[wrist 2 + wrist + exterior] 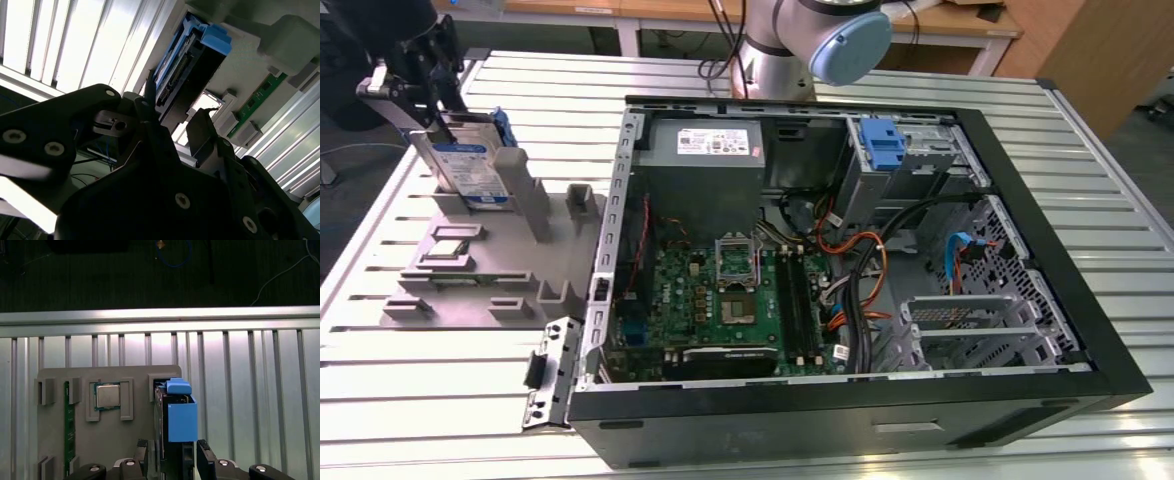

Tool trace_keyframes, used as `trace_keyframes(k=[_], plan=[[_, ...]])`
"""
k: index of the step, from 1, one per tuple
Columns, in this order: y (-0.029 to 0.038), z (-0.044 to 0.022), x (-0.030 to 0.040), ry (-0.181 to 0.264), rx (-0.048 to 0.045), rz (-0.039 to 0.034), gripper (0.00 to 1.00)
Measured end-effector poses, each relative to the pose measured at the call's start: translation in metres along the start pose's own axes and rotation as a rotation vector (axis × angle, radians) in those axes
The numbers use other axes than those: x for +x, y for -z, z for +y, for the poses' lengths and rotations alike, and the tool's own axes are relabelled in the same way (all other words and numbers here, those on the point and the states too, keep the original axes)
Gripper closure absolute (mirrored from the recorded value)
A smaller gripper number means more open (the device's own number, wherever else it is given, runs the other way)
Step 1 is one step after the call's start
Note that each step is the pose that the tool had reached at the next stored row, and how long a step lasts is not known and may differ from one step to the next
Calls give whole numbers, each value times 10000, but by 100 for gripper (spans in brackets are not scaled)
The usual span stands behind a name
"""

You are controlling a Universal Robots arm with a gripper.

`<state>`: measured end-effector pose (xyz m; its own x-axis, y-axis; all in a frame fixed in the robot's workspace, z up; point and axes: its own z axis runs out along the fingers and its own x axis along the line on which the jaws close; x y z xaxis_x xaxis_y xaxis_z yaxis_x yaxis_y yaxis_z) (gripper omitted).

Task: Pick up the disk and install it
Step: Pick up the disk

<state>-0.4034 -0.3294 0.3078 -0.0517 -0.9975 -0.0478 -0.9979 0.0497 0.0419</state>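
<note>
**Robot gripper point(172, 450) straddles disk point(182, 422)**

We see the fingers point(204, 452) spread either side of the disk, not clamped. It stands upright in a gray holder point(125, 440) on the table point(240, 390), at the exterior view's left of the case point(854, 430).

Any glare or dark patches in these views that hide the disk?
Exterior view: even light, disk legible, computer case shadowed inside. Second wrist view: table blown out, pincer nearly black. First wrist view: glare band along the table's edge, disk well lit.
</note>
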Motion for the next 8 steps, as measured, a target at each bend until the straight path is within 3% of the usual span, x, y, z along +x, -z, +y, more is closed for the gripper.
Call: trace_keyframes(k=[1, 8], plan=[[0, 0, 0, 1, 0, 0, 49], [-1, 0, 0, 2, 0, 0, 49]])
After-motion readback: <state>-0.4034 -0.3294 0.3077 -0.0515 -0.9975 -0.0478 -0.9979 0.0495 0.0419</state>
